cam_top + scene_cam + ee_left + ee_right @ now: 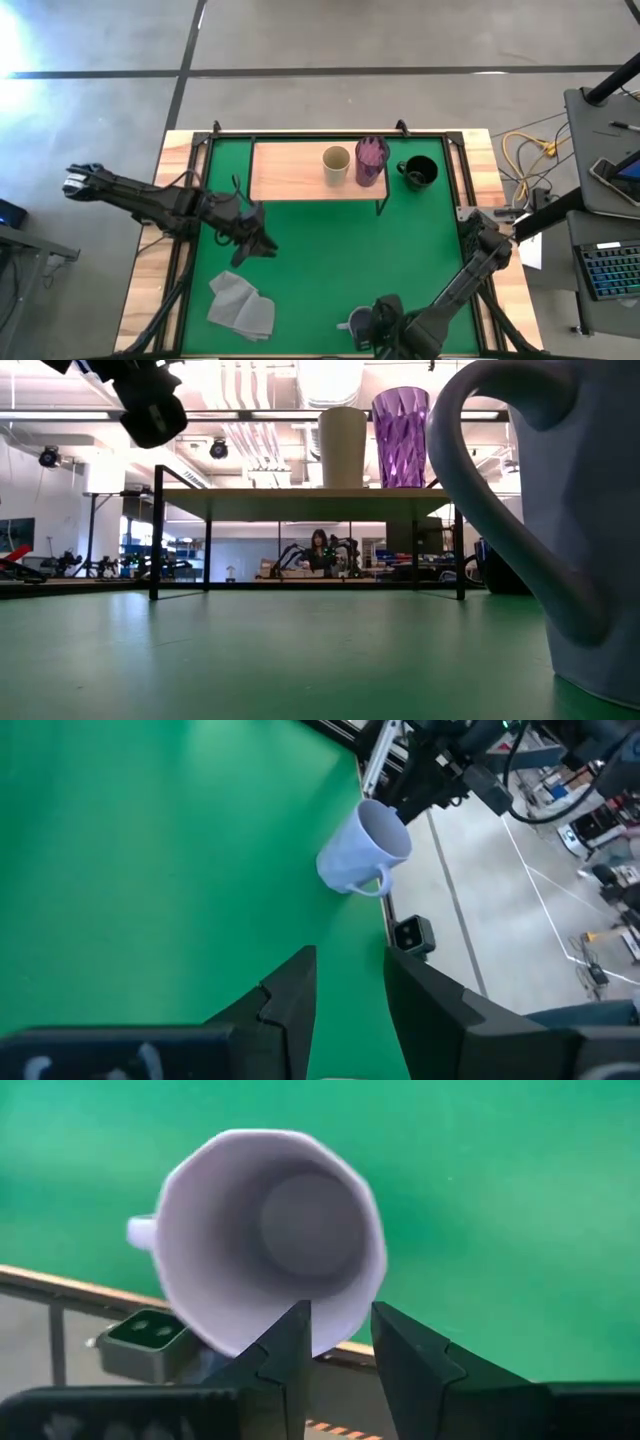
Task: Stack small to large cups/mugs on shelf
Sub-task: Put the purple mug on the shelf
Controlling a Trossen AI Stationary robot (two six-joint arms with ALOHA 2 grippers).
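The lavender-grey mug [360, 324] stands upright on its base on the green mat near the table's near edge; it fills the right of the low view [560, 520]. My right gripper [340, 1342] is open just above the mug's rim [335, 1348], on the side away from the handle [142, 1232]. The tan cup [336, 164] and the purple tumbler [371, 160] stand on the wooden shelf [290, 170]. The black mug [418, 172] stands on the mat right of the shelf. My left gripper [350, 980] is open and empty above the mat's left middle.
A grey folded cloth [242, 305] lies on the mat at the near left. A small camera block [410, 932] sits at the near edge by the lavender mug. The shelf's left half [280, 170] is bare wood.
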